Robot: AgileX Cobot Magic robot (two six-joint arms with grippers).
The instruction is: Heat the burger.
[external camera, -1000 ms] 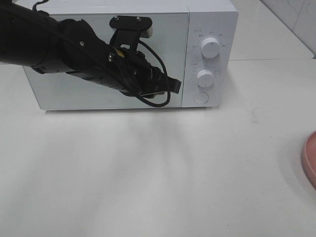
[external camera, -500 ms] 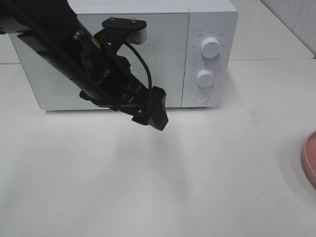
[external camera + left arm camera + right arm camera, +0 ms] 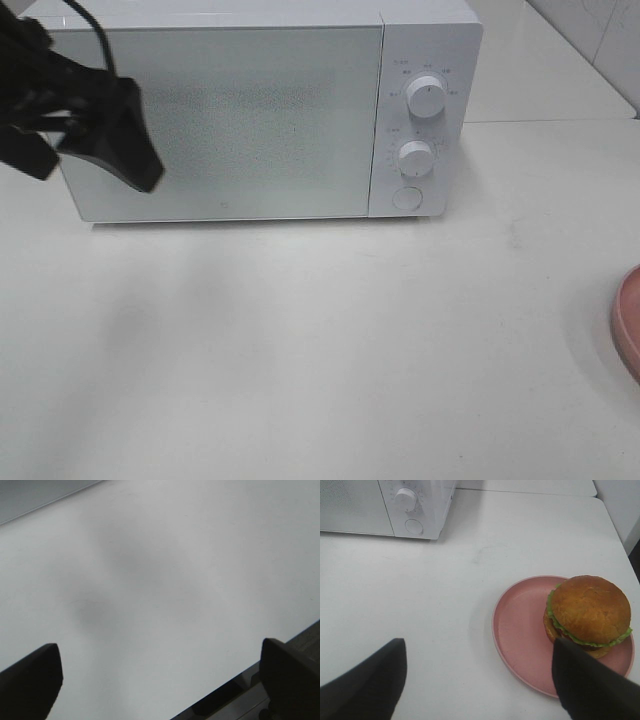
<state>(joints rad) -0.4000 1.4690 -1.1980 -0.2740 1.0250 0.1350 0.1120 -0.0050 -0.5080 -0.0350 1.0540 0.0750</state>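
Observation:
The burger (image 3: 587,612), with a golden-brown bun and green lettuce frill, sits on the pink plate (image 3: 520,630) in the right wrist view. My right gripper (image 3: 477,685) is open and empty, hovering above the table; the burger lies by one of its fingers (image 3: 590,680). It is out of the exterior view. The white microwave (image 3: 250,110) stands at the back with its door shut. My left gripper (image 3: 85,150) is at the far left, in front of the microwave's left end. In the left wrist view it (image 3: 160,680) is open and empty over bare table.
Two knobs (image 3: 427,95) (image 3: 415,157) and a round button (image 3: 405,198) are on the microwave's right panel. The plate's rim (image 3: 630,320) shows at the right edge of the exterior view. The microwave's corner also shows in the right wrist view (image 3: 395,505).
My left arm has swung from in front of the microwave door, down and away to the far left. The door is now mostly in view and shut.

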